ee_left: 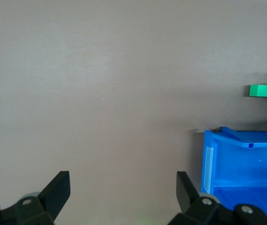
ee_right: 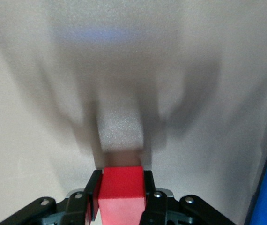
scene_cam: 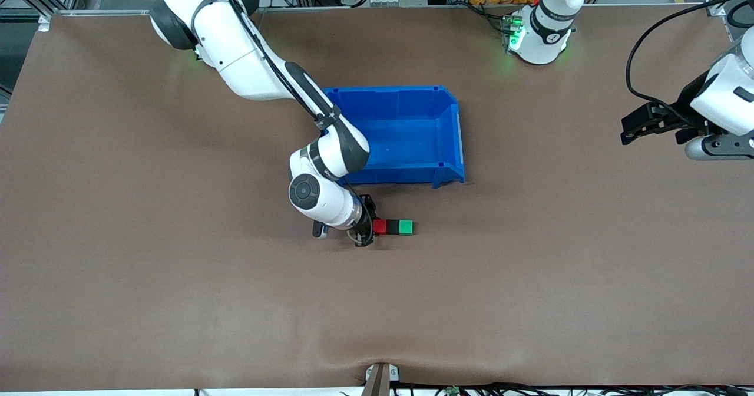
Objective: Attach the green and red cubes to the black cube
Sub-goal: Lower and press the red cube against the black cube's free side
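- Three small cubes lie in one row on the counter [scene_cam: 177, 296], nearer to the front camera than the blue bin [scene_cam: 447, 142]: the red cube [scene_cam: 380, 226], the black cube [scene_cam: 392, 226] in the middle, and the green cube [scene_cam: 406, 227] at the end toward the left arm.
- They touch side by side, so I judge the joining is nearly or fully done; whether they are really locked together, the pictures cannot say.
- Right pincer [scene_cam: 370, 227] is low at the red end of the row and is opening to let go of the red cube. Its two fingers [ee_right: 94, 199] stand at opposite faces, no longer clenched on this cube.
- Left pincer [scene_cam: 639, 126] hangs released over the bare counter at the left arm's end, well apart from the cubes. This arm waits, and from there it does not disturb the work.
- Only the front view shows the whole row and the order of colours.
- In the right wrist view the red cube [ee_right: 121, 193] fills the space between the fingers, so its place is clear there, but the black and green cubes are hidden.
- In the left wrist view the spread fingers [ee_left: 57, 191] are plain, and far off the green cube [ee_left: 260, 90] and a corner of the bin [ee_left: 227, 159] appear.
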